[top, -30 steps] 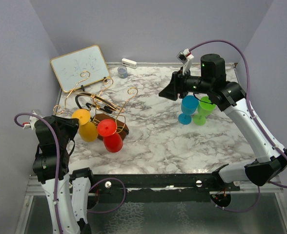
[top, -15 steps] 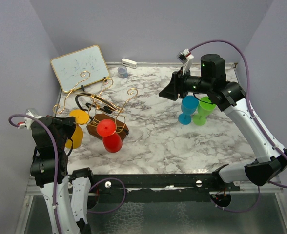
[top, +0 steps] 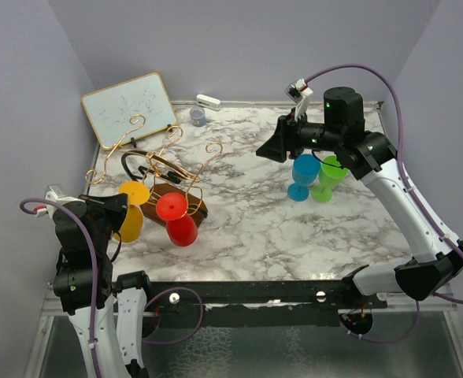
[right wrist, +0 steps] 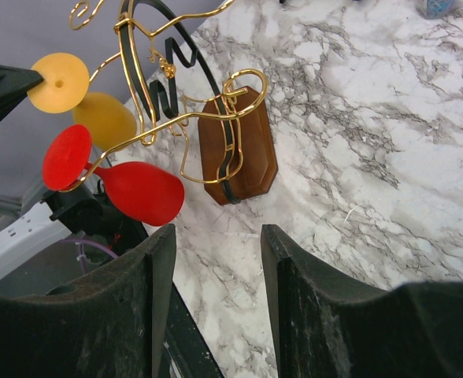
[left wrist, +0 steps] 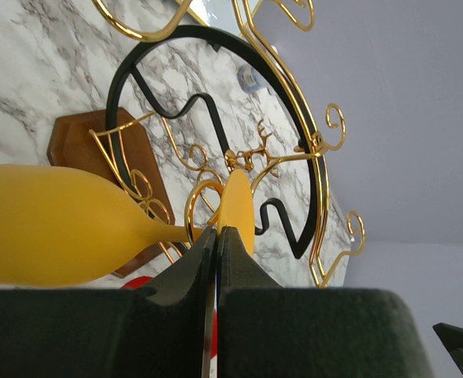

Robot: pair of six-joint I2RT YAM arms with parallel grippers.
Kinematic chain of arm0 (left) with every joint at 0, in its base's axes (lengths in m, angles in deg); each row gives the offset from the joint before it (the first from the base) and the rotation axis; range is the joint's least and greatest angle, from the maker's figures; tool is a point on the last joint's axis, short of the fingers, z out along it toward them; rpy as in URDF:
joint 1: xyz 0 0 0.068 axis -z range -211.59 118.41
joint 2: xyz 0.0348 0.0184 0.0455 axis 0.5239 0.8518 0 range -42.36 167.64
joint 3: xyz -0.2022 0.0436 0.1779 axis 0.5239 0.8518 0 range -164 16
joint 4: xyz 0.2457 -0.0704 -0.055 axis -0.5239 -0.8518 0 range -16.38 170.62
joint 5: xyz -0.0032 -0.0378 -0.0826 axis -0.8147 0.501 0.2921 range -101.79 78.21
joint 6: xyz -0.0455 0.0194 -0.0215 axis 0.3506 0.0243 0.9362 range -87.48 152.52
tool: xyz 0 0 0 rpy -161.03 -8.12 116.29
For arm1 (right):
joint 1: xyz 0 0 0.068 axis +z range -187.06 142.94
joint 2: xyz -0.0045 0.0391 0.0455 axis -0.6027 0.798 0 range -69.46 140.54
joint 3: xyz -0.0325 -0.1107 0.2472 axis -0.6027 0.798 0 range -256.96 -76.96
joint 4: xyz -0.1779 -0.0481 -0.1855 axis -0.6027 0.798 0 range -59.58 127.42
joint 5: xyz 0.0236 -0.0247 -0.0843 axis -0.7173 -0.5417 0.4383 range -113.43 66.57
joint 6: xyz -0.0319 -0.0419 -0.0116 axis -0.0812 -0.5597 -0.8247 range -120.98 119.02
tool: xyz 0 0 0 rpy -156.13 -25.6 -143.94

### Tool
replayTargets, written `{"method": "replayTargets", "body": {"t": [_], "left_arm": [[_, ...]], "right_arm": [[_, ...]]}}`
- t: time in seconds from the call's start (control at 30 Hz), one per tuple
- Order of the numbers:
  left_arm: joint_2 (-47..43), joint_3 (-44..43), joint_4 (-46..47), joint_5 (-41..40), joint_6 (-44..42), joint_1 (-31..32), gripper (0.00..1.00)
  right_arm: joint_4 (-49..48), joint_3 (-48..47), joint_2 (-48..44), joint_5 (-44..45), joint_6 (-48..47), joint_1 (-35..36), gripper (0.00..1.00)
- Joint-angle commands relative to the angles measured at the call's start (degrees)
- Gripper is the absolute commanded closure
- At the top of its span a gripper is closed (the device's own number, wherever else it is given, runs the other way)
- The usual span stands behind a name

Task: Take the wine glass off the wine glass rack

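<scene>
The gold wire wine glass rack [top: 164, 161] stands on its brown wooden base [top: 188, 206] at the table's left. A yellow wine glass [top: 129, 222] and a red wine glass [top: 182, 229] hang from its arms. My left gripper [top: 120, 204] is shut on the rim of the yellow glass's foot [left wrist: 236, 211]. In the left wrist view the jaws [left wrist: 217, 230] pinch the thin disc, and the stem still passes through a gold hook [left wrist: 194, 206]. My right gripper [top: 268, 149] is open and empty above mid-table, its fingers [right wrist: 157, 260] partly spread.
A blue glass [top: 302, 176] and a green glass [top: 327, 178] stand upright at the right, below the right arm. A whiteboard [top: 129, 108] leans at the back left. A small blue-grey cup [top: 198, 116] and a white object [top: 208, 101] sit by the back wall.
</scene>
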Motion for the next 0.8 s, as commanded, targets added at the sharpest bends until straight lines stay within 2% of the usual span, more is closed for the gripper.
{"method": "replayTargets", "body": {"t": [0.0,0.3,0.53,0.77], "left_arm": [[-2.4,2.6,1.7,3.7,2.8,0.0,1.00],[-4.6,4.6,4.8,2.9,3.8,0.0,1.00],[-2.4,6.9,11.0,2.4,4.3,-0.1,1.00],[0.8,5.5,14.4,-1.0,2.3,0.0,1.00]], "right_arm": [[-1.2,-0.4,-0.7,0.3,0.6,0.3,0.52],[-1.5,-0.2,-0.7,0.0,0.6,0.3,0.52],[-1.5,-0.2,-0.9,0.3,0.6,0.2,0.52],[-2.0,0.0,-0.8,0.1,0.7,0.2,0.52]]}}
